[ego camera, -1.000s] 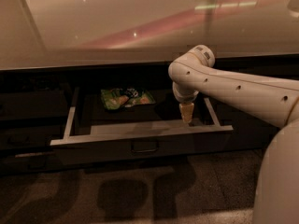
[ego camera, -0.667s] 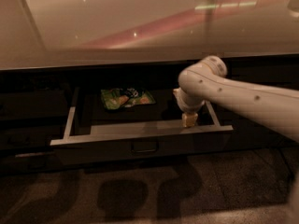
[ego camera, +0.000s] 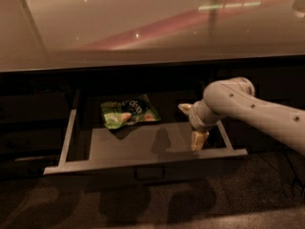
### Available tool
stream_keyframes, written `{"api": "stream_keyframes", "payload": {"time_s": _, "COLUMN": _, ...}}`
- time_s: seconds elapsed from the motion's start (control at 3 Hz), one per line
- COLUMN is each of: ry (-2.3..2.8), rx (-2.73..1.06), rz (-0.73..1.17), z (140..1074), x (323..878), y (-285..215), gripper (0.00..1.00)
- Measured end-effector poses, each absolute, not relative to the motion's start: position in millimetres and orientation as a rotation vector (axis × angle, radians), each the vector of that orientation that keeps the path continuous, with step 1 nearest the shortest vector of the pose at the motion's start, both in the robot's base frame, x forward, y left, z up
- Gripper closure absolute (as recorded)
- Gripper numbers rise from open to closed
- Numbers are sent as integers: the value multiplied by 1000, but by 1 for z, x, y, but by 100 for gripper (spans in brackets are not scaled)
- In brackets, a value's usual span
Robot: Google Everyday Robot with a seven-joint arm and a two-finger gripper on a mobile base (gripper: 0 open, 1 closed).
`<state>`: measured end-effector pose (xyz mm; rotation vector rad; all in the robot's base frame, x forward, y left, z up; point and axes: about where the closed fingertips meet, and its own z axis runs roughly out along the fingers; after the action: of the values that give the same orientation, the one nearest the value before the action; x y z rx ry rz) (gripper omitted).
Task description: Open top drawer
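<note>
top drawer (ego camera: 143, 159) open, claw (ego camera: 193, 127) inside

the claw hangs at the drawer's right end, just behind the front rim; it is open. the drawer stands pulled out from under the pale surface (ego camera: 143, 27) above the claw. left of the claw, toward the back, lies a green snack bag (ego camera: 128, 112).
</note>
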<state>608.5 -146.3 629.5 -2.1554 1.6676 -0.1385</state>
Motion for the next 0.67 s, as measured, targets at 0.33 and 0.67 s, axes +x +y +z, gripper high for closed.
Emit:
{"api": "stream_keyframes", "payload": {"time_s": 0.33, "ry": 1601, "rx": -2055, "rz": 81, "z": 618, "x": 569, "y": -148, "gripper": 0}}
{"api": "stream_keyframes", "payload": {"time_s": 0.67, "ry": 1495, "rx": -2017, "rz": 221, "z": 615, "x": 538, "y": -154, "gripper": 0}}
